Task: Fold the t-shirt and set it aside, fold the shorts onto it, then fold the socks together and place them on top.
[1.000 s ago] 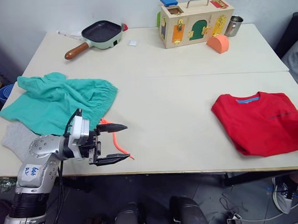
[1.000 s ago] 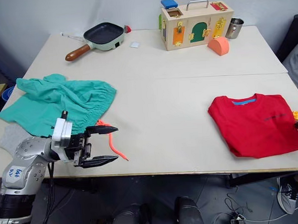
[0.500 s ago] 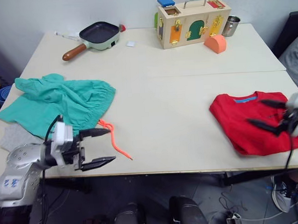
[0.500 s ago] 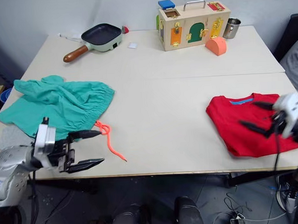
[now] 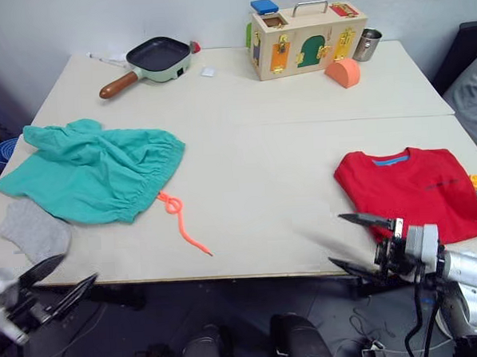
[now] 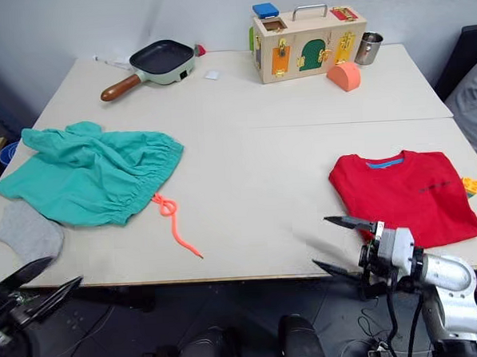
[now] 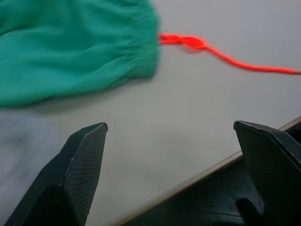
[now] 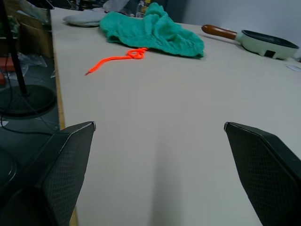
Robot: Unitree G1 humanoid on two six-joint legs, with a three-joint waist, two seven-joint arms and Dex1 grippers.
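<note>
T-shirt [image 6: 401,195] folded, near right. Shorts [image 6: 90,173] rumpled at left, drawstring [image 6: 174,227] trailing; socks [image 6: 27,231] beside them, near left edge. Both grippers, left [image 5: 58,281] and right [image 6: 339,243], agape, empty, off near edge. Step in hand, judged: shorts fold. Next: reach left for shorts' hem.

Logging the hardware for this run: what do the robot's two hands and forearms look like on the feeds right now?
Each hand has two long, pointed black fingers, with a fine mesh-like texture showing up close. The right hand sits on a white block with black brackets, joined to a rounded silver-grey forearm; thin black cables loop down from the wrist. The left hand shows its two tapered black fingers at the table's near edge.
</note>
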